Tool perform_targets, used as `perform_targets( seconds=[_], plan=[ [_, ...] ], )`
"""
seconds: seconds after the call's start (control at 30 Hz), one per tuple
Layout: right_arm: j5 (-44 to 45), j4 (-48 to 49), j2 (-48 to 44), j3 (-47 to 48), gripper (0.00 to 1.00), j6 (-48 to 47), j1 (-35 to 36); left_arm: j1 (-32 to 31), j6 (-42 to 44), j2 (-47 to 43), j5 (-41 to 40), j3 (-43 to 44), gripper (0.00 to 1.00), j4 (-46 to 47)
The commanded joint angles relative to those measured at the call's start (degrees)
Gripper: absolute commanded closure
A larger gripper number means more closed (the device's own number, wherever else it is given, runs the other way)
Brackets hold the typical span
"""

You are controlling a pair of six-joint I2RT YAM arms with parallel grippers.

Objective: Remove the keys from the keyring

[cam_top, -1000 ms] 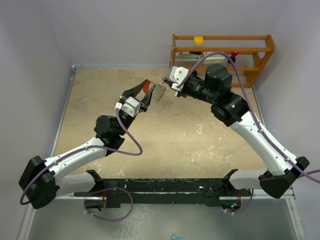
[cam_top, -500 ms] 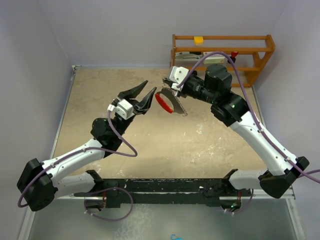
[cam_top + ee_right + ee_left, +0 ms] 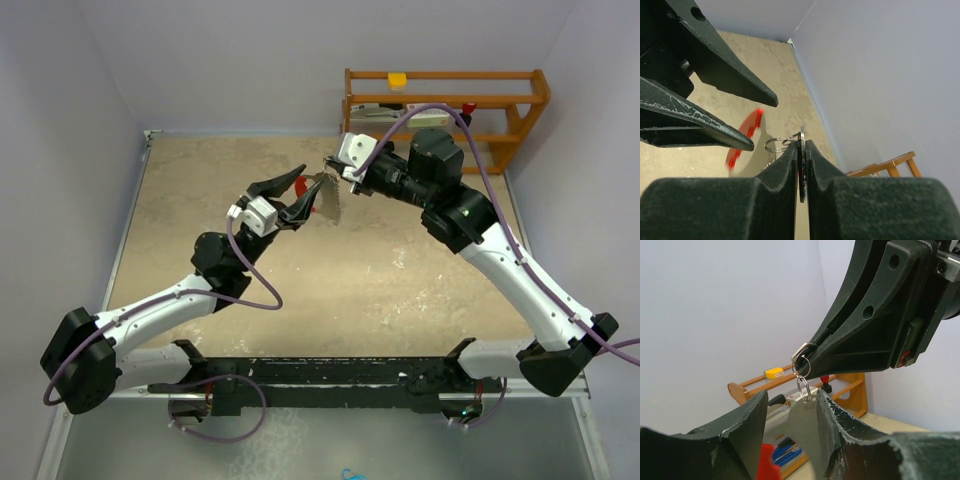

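My right gripper [image 3: 331, 166] is held above the table, shut on a thin flat dark-and-silver key [image 3: 801, 167]. Two small silver rings [image 3: 803, 376] hang from the key. Below the rings dangles the keyring [image 3: 326, 196], seen edge-on as a grey flat piece [image 3: 807, 435] with a red crescent [image 3: 742, 137]. My left gripper [image 3: 310, 182] is open with its jaws either side of the hanging keyring. In the left wrist view there is a gap between the jaws of the left gripper [image 3: 792, 395]. In the right wrist view the right gripper [image 3: 801, 145] pinches the key's edge.
An orange wooden rack [image 3: 445, 100] stands against the back wall, right behind the right arm, with a yellow block [image 3: 398, 80] on top and tools on its shelf. The sandy tabletop [image 3: 300, 290] ends at walls on the left and at the back.
The left gripper let go of the keyring and drew back left, leaving it swinging from the right gripper. It has since returned, jaws wider, around the keyring. The right arm held still.
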Motion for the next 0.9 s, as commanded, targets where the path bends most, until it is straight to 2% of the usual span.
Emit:
perform_targets(
  seconds=[0.0,0.7,0.87],
  plan=[
    [-1.37,3.84,0.26,1.49,0.88,0.90,0.35,0.00,-0.78,0.05,0.48,2.10,0.59,2.72],
    [-1.90,3.25,1.28,2.71,0.88,0.88,0.78,-0.09,0.63,4.27,-1.83,2.99,0.57,6.91],
    [-1.75,3.06,1.15,2.56,0.88,0.74,0.91,-0.09,1.69,5.39,-4.16,3.07,0.62,8.46]
  ],
)
